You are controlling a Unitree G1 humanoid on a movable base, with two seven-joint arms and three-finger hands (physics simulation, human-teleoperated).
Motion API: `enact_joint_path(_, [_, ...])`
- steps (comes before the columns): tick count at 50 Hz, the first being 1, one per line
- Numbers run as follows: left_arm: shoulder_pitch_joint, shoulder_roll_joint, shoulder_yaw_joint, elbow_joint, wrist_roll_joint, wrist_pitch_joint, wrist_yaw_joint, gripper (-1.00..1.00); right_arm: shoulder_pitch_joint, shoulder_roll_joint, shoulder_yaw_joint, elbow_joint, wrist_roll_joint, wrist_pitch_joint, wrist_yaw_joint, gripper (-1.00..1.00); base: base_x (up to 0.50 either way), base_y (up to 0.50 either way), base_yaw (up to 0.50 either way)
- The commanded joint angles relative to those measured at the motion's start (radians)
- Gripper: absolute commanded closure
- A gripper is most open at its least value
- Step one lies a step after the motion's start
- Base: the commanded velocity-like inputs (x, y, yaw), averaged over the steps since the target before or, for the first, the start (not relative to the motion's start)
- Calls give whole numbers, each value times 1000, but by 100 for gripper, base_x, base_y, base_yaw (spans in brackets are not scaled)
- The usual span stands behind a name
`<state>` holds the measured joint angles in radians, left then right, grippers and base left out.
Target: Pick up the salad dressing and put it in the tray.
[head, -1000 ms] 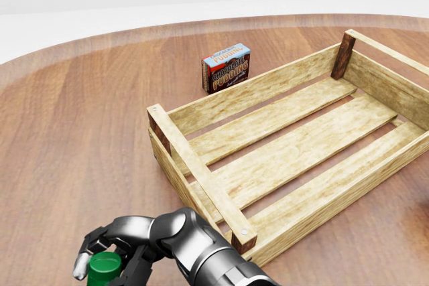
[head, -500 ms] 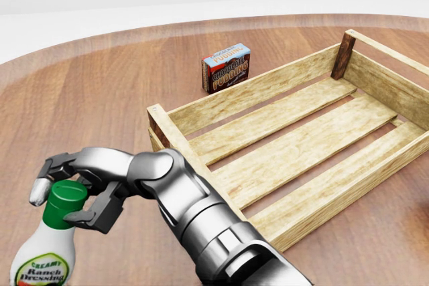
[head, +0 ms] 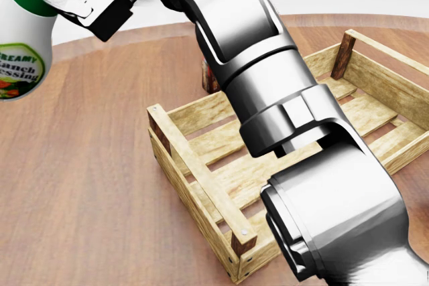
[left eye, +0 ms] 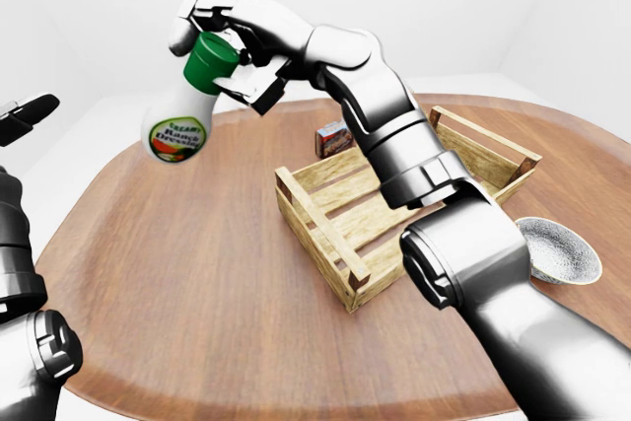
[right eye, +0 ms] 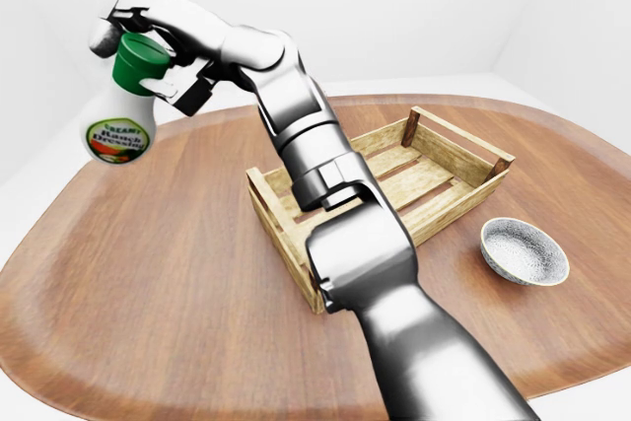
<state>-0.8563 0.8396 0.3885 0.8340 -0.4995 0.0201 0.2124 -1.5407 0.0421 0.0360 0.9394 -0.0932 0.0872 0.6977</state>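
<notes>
My right hand (left eye: 225,35) is shut on the green cap of the salad dressing (left eye: 177,127), a white ranch bottle with a colourful label. It hangs tilted, high above the wooden table and to the left of the tray (left eye: 320,234), a slatted wooden crate with nothing inside. In the head view the bottle (head: 20,51) is at the top left corner, and my right arm crosses over the crate's left half. My left arm stands at the left edge of the left-eye view, with a dark part of its hand (left eye: 25,115) raised, well away from the bottle.
A chocolate pudding box (left eye: 333,137) stands just beyond the crate's upper left side, partly behind my arm. A grey speckled bowl (right eye: 524,251) sits on the table to the right of the crate. The round table's edge (right eye: 59,342) curves along the lower left.
My right hand has lifted the dressing bottle from low at the head view's bottom left up to its top left corner. The arm now hides most of the pudding box there.
</notes>
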Motion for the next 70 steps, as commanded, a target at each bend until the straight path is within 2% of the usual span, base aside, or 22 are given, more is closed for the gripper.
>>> enact_joint_path(1, [-4,0,-1,4,1,2,-3,-100,-187,-227,-48,-7,-11,0,0,100,0,0,0])
enact_joint_path(5, [-4,0,-1,5,2,0,-2,-100,-188,-306,-71,22,-53,0,0,100,0,0,0])
enact_joint_path(6, [-5,2,-1,3,1,3,-1,-100,-178,-347,-75,31,-72,0,0,100,0,0,0])
enact_joint_path(9, [-5,3,0,3,2,3,0,-100,-167,-411,-84,55,-106,0,0,100,0,0,0])
enact_joint_path(10, [-4,3,0,1,1,3,0,-100,-165,-456,-91,71,-122,0,0,100,0,0,0])
enact_joint_path(14, [-4,2,-1,4,3,0,1,-100,-159,-545,-105,97,-172,0,0,100,0,0,0])
enact_joint_path(23, [-1,3,1,0,2,1,1,-100,-48,-668,-136,1,-246,0,0,100,0,0,0])
enact_joint_path(26, [-1,3,1,-1,2,1,2,-100,-15,-689,-143,-36,-262,0,0,100,0,0,0])
enact_joint_path(28, [-1,3,1,-2,2,1,2,-100,68,-741,-146,-77,-285,0,0,100,0,0,0])
enact_joint_path(32, [4,1,0,-11,2,4,3,-100,178,-784,-183,-91,-295,0,0,100,0,0,0])
enact_joint_path(34, [3,0,0,-12,3,4,4,-100,249,-811,-196,-61,-307,0,0,100,0,0,0])
enact_joint_path(37, [1,1,0,-12,4,6,5,-100,291,-834,-203,4,-320,0,0,100,0,0,0])
enact_joint_path(42, [7,-2,1,-21,4,7,3,-100,317,-843,-198,183,-345,0,0,100,0,0,0])
enact_joint_path(49, [0,-1,1,-8,9,2,2,-100,324,-776,-145,319,-419,0,0,100,0,0,0])
enact_joint_path(53, [0,-2,-1,-1,11,-1,0,-100,330,-739,-122,349,-476,0,0,100,0,0,0])
enact_joint_path(58, [-10,-1,-3,14,12,-6,-1,-100,340,-729,-120,366,-524,0,0,100,0,0,0])
enact_joint_path(60, [-10,-4,-5,19,14,-10,-3,-100,342,-727,-130,369,-528,0,0,100,0,0,0])
enact_joint_path(64, [-2,-5,-3,2,10,-1,-3,-100,359,-717,-147,374,-526,0,0,100,0,0,0])
enact_joint_path(70, [0,-8,-4,1,12,-2,-2,-100,364,-701,-157,384,-525,0,0,100,0,0,0])
